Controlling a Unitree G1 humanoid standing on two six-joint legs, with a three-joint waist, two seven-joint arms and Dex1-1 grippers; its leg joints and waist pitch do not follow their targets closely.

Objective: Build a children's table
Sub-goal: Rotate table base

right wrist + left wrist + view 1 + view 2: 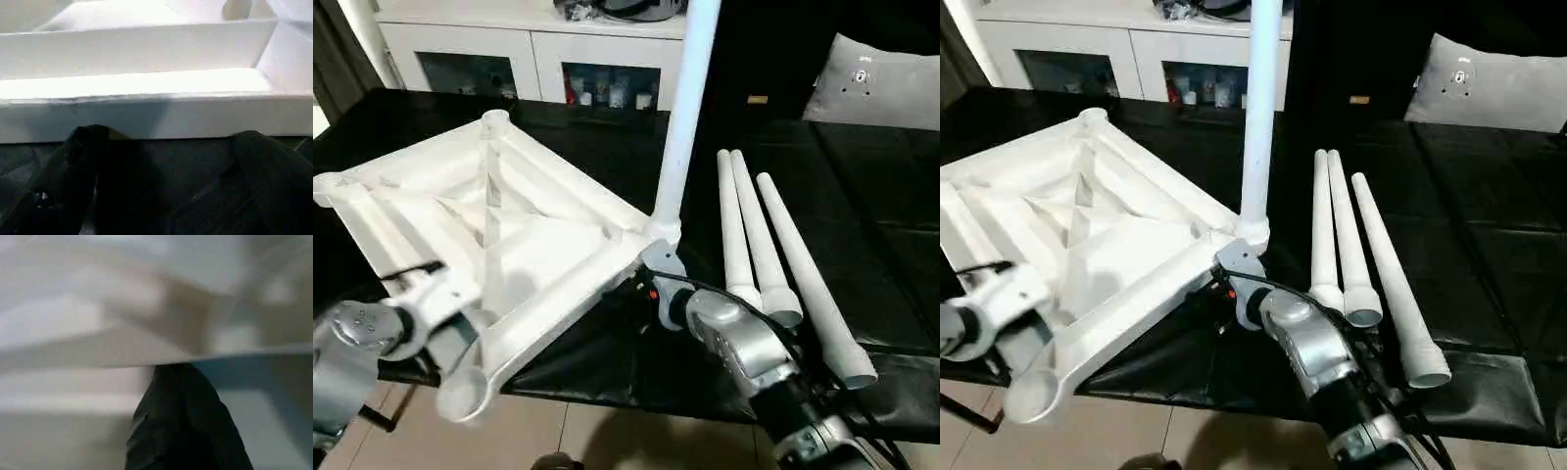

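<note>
Altogether four legs (756, 235), one top (489, 225).

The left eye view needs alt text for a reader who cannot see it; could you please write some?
A white tabletop lies underside up on a black surface, with one white leg standing upright in its corner socket. Three more loose legs lie side by side to its right. The robot's silver forearms reach toward the top's near edge, and a white cabinet stands behind.

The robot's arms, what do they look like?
Both forearms are rounded silver metal housings. The right arm has a black wrist section, black cables looped along it and a small red light near the wrist. The left arm is silver. The end effector fingers are black.
</note>
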